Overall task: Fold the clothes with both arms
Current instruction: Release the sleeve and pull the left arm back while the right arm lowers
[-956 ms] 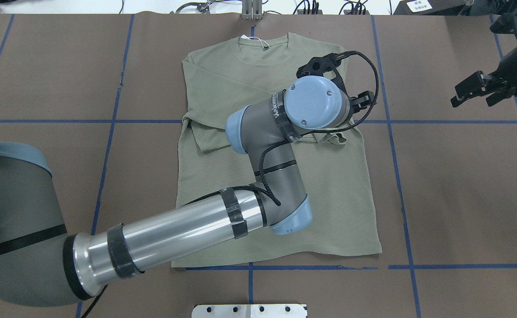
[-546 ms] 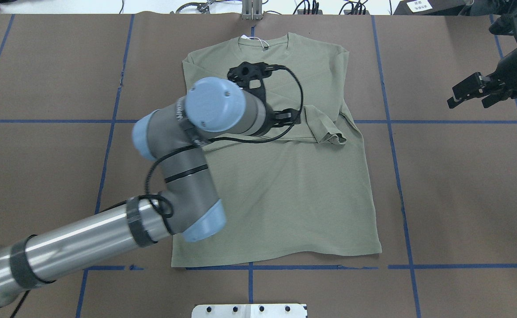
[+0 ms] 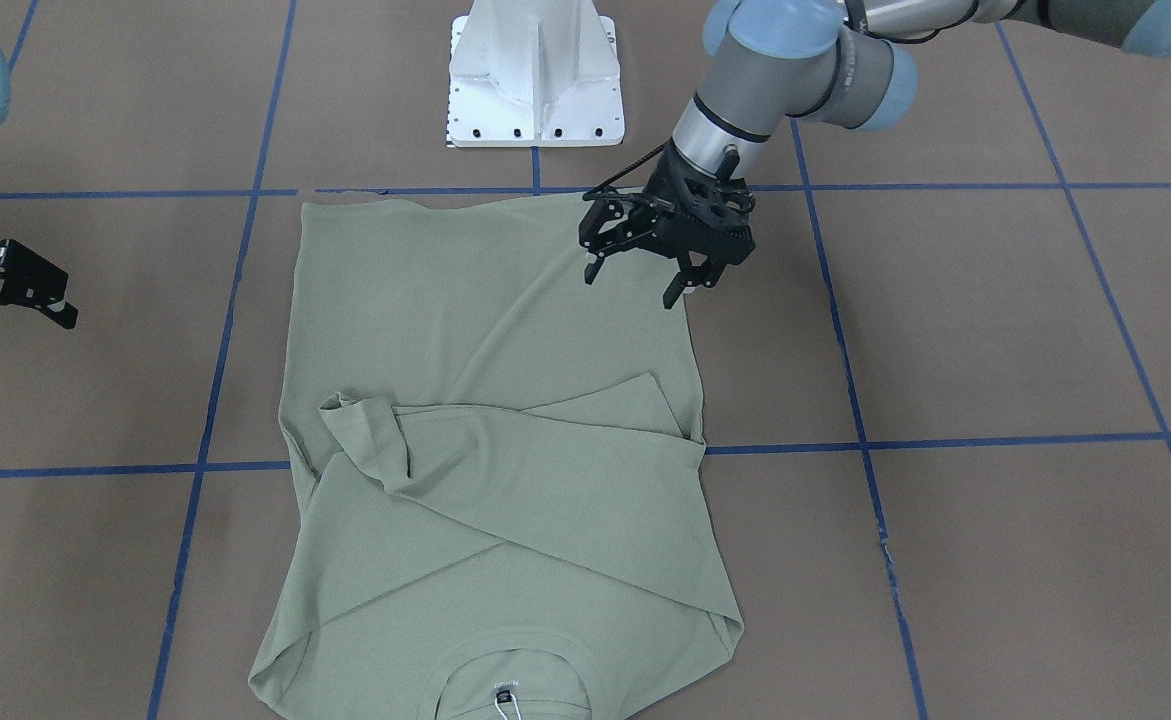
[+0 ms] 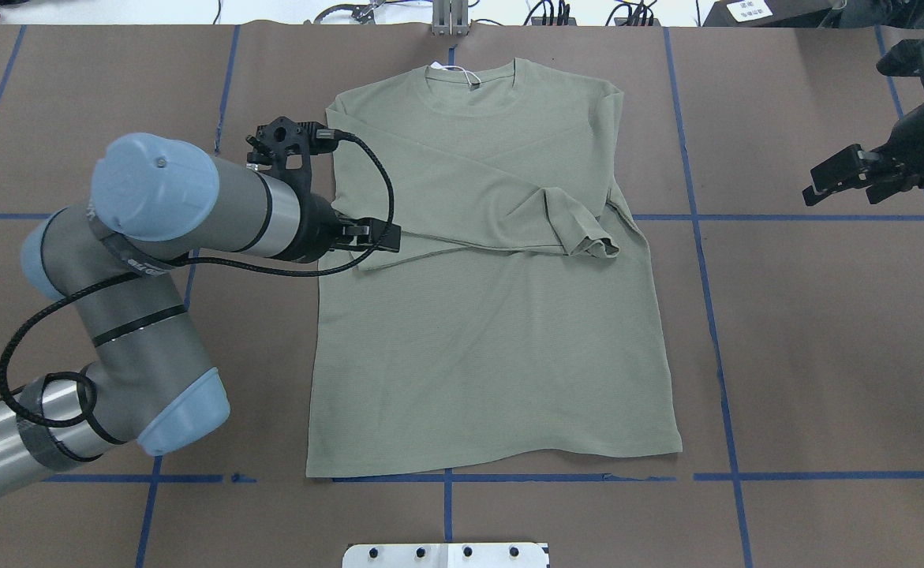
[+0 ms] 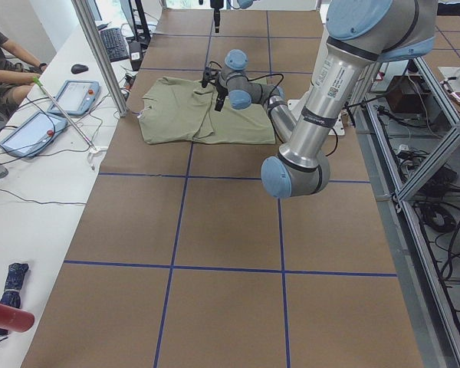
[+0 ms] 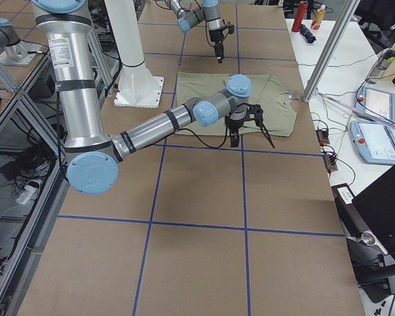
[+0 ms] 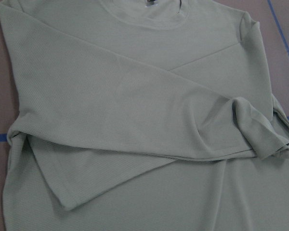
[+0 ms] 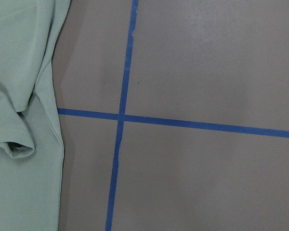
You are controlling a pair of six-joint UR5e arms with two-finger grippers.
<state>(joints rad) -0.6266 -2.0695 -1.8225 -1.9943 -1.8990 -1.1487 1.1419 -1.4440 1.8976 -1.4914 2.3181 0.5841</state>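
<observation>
We watched the left arm (image 4: 193, 207) sweep back across the shirt (image 4: 501, 363), from over the half on the robot's right to the edge on its left. The left gripper (image 3: 633, 285) travelled with it, and the sleeve (image 4: 469, 213) folded across the chest came mostly into overhead view.

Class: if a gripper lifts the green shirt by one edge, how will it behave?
Probably floppy: the shirt lies flat, a sleeve folded over it, cuff rumpled. Likely light: the knit looks thin. Pushed, it would probably bunch, not slide.
</observation>
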